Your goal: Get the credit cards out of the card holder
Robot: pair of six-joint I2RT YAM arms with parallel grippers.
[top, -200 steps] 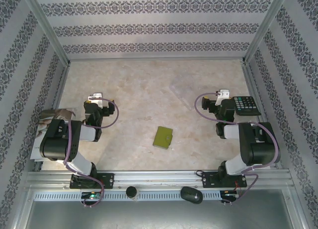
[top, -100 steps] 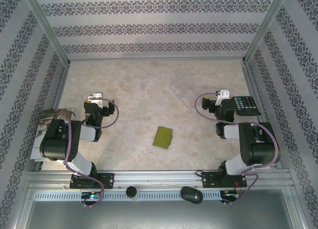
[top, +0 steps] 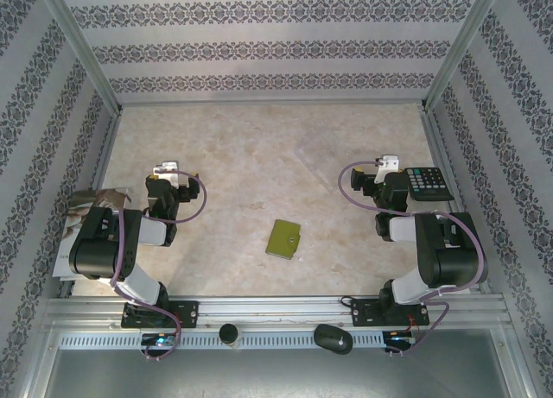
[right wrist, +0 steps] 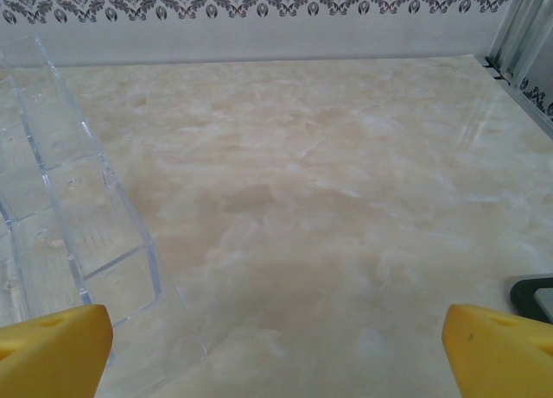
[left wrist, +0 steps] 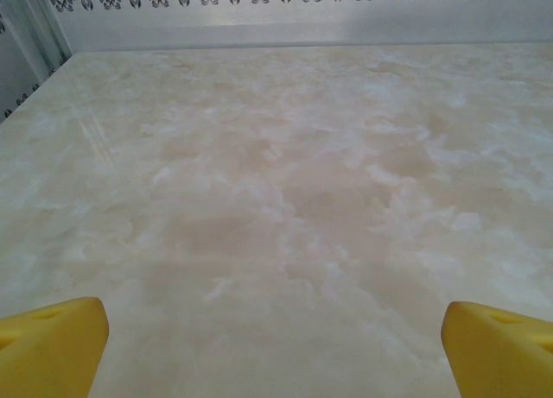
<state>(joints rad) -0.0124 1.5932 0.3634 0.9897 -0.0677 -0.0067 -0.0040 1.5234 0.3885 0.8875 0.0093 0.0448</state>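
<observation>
Near the front edge, between the arms, the card holder (top: 283, 239) lies closed. Left gripper (left wrist: 276, 350) and right gripper (right wrist: 276, 350) both gape wide, empty, well apart from it. Pried unpinned, it may skid across the smooth table (top: 259, 148).

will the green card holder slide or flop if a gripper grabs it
The card holder lies flat and thin on the smooth table, so it will probably slide when nudged, not tip. Its low edge likely offers little to grip. It looks folded, so it may flop open if lifted by one flap.
</observation>
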